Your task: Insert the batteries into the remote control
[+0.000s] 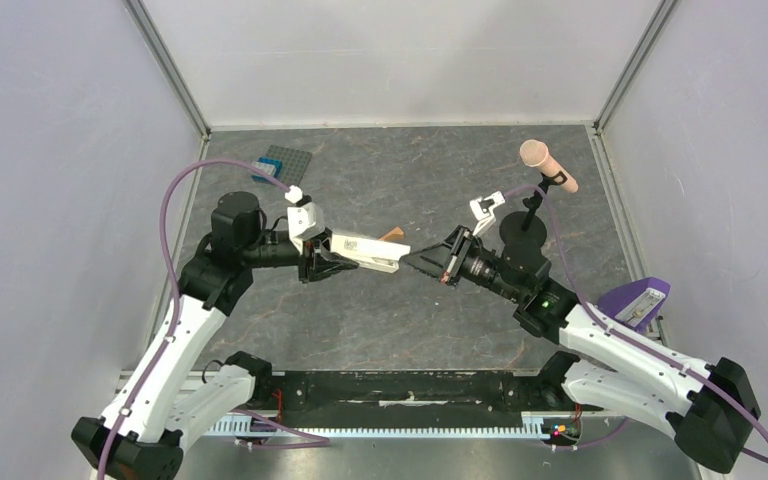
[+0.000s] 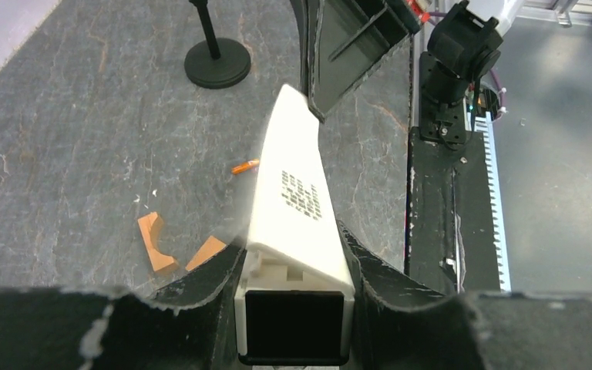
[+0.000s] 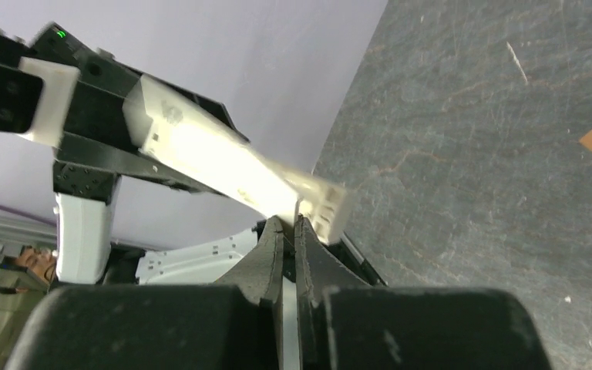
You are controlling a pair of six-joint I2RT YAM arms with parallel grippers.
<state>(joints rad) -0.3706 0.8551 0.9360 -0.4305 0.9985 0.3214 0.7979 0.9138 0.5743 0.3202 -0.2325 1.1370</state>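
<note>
My left gripper (image 1: 345,262) (image 2: 291,245) is shut on the remote control (image 1: 372,252) (image 2: 293,154), a cream-white bar held above the table with its free end pointing right. Its near end shows a solid black window. My right gripper (image 1: 412,262) (image 3: 287,223) is shut, and its tips touch the remote control (image 3: 223,162) close to that free end. The thin end of the remote control's cover is pinched between its fingertips. One orange-red battery (image 2: 244,166) lies on the table under the bar. The dark blue battery is out of view.
Two orange-brown blocks (image 2: 154,243) (image 2: 206,252) lie on the table below the left gripper. A microphone stand (image 1: 525,235) with a pink head (image 1: 547,165) stands at the right. The grey studded plate (image 1: 285,160) sits at the back left, a purple holder (image 1: 635,300) at the right edge.
</note>
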